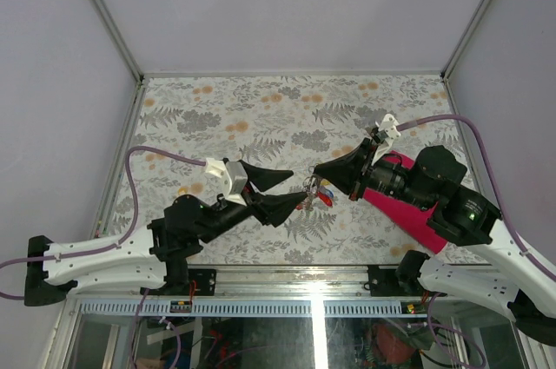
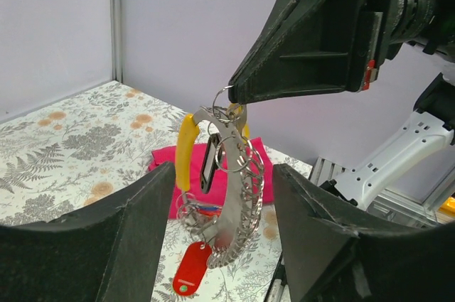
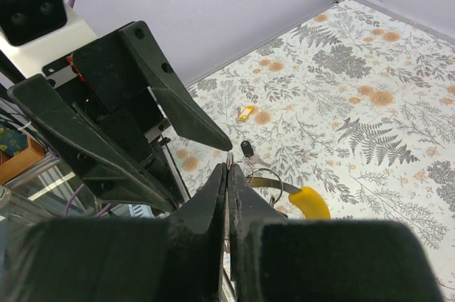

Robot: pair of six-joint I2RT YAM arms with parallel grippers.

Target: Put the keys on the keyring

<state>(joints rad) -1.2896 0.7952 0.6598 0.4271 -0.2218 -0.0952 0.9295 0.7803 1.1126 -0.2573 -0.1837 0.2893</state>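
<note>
Two left fingers [image 2: 92,245] wide beside the keyring [image 2: 249,181], right fingers [image 3: 212,206] tight on it.

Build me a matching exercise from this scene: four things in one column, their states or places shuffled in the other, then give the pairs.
Column one
1. left gripper
2. right gripper
3. magenta cloth
4. red key

Column two
A. dangling lowest below the keyring
B. shut on the keyring
C. open, fingers either side of the hanging keys
D. lying on the table

Pairs: 1-C, 2-B, 3-D, 4-A
</note>
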